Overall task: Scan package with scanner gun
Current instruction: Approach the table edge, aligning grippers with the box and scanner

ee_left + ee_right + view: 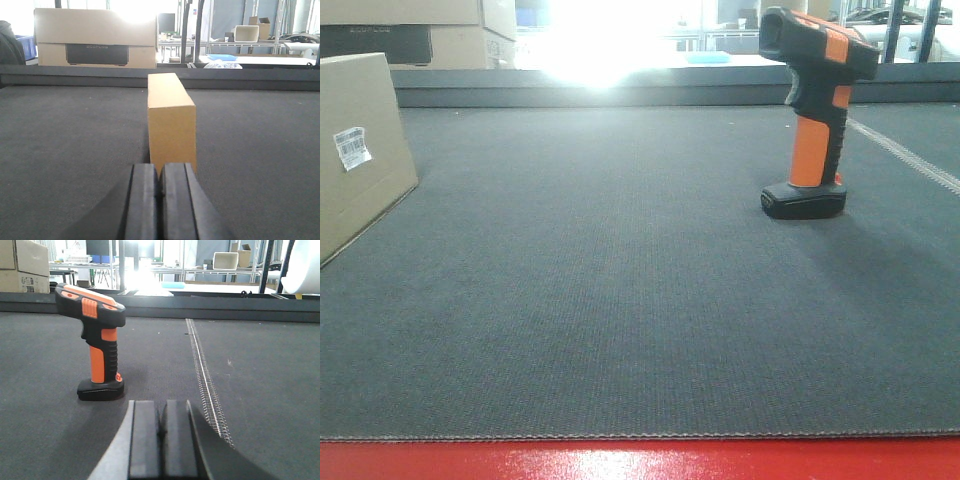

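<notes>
One package stands straight ahead of the left gripper, whose jaws are pressed together, empty. One scanner stands upright ahead-left of the right gripper, also closed, empty. I think the right jaws should open first, then take the orange handle.

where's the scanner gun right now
The scanner gun stands upright on the grey mat, right side of the front view, well apart from the package at the left edge.
</notes>
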Available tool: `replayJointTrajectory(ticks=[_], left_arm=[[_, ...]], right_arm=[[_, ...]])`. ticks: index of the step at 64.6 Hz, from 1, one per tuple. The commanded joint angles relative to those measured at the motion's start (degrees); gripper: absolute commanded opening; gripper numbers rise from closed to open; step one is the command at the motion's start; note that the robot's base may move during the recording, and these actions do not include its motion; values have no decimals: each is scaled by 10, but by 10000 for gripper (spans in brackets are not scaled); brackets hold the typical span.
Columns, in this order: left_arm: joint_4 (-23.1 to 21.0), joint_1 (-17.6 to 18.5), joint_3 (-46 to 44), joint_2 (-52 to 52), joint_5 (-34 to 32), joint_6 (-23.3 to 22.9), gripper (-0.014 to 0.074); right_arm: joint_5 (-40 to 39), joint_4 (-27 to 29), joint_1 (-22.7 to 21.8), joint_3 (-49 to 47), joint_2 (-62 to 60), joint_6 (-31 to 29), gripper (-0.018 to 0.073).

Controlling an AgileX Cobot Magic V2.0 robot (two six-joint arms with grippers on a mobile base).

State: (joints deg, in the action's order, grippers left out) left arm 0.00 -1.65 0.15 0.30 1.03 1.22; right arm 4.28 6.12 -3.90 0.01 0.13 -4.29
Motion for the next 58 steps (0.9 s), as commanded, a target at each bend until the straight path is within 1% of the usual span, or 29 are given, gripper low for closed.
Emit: replayJointTrajectory(ticks=[1,33,50,58], left_arm=[[0,2,-1,-3,-10,0,-111],[3,2,-1,-3,-10,0,-111],[3,2,-1,-3,-10,0,-111],[0,2,-1,-3,-44,0,-111]], right_arm=[[-14,1,-1,0,-1,0,-154],[-14,1,-1,0,-1,0,-154],[-51,1,-1,0,-1,0,-154],[-54,1,-1,0,-1,0,-154]])
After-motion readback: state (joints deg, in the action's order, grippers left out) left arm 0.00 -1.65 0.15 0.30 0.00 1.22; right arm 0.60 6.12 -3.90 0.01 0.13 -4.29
